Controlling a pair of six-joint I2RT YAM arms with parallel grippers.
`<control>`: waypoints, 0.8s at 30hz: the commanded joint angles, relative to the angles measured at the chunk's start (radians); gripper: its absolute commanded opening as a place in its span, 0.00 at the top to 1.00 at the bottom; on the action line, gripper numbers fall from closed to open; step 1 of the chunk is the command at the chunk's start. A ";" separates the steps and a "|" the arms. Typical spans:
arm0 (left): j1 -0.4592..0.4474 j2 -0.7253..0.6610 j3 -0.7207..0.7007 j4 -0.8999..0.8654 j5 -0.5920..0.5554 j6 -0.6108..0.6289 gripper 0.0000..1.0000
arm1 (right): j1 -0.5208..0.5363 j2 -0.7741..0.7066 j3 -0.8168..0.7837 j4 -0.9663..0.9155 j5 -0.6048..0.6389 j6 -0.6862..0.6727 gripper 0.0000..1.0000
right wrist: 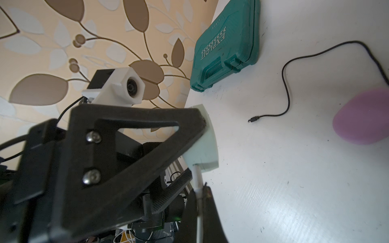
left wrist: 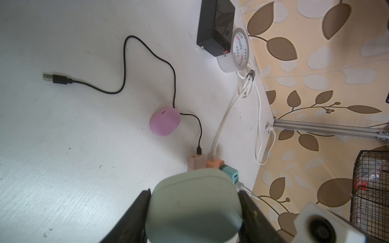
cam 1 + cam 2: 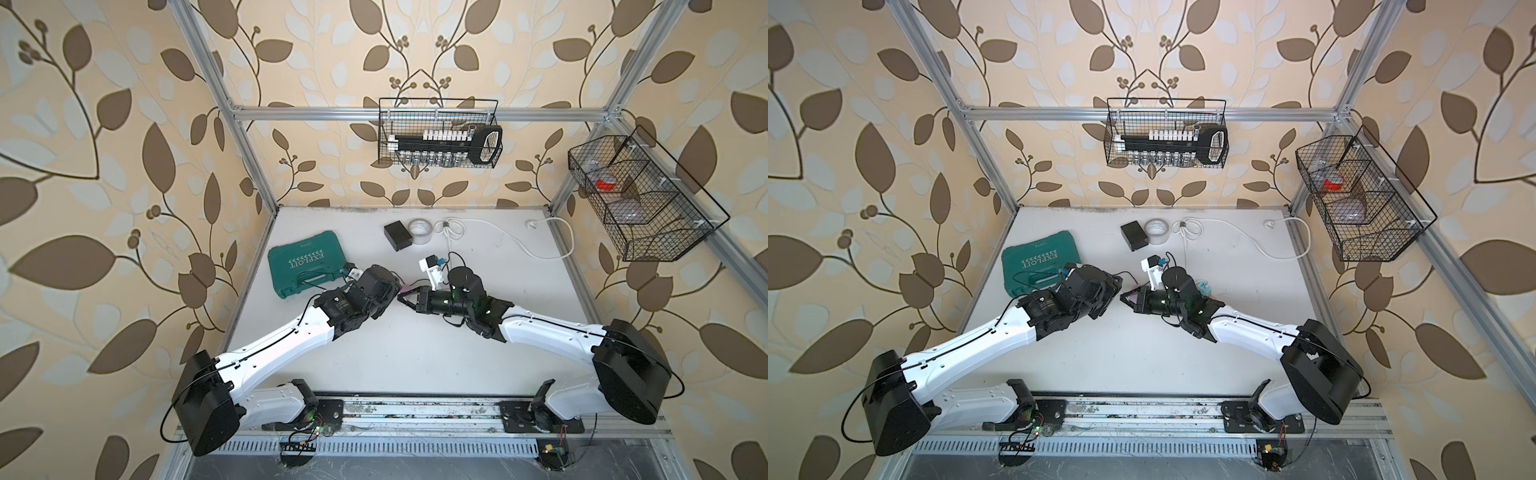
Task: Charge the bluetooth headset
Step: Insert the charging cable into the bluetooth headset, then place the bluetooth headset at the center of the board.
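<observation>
My left gripper [image 2: 194, 193] is shut on a pale green earbud case [image 2: 193, 202], the bluetooth headset, one finger on each side. From the right wrist, the case [image 1: 202, 136] sticks out past that gripper's black finger. My right gripper [image 1: 199, 190] is shut on a thin white charging cable [image 1: 197, 181]. The cable's plug meets the case's bottom edge; how deep it sits I cannot tell. In both top views the two grippers [image 3: 392, 291] [image 3: 405, 297] meet tip to tip over mid-table. The case is hidden there.
A pink case [image 2: 165, 121] lies on the table beside a loose black cable [image 2: 59, 79]. Beige, orange and teal chargers [image 2: 230, 174] sit behind the held case. A green toolbox [image 3: 307, 264], black box [image 3: 400, 235], tape roll [image 3: 419, 230] and white cord [image 3: 519, 241] lie further back.
</observation>
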 commanded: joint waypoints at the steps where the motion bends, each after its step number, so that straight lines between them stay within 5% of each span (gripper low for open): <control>1: -0.050 -0.017 0.038 0.065 0.210 0.012 0.57 | -0.001 0.007 0.020 0.066 0.101 -0.015 0.95; 15: -0.035 -0.061 0.017 -0.030 0.106 -0.002 0.55 | -0.001 -0.148 -0.046 -0.047 0.115 -0.058 0.67; 24: -0.024 -0.069 0.001 -0.082 0.099 -0.007 0.55 | -0.006 -0.368 -0.128 -0.248 0.159 -0.142 0.60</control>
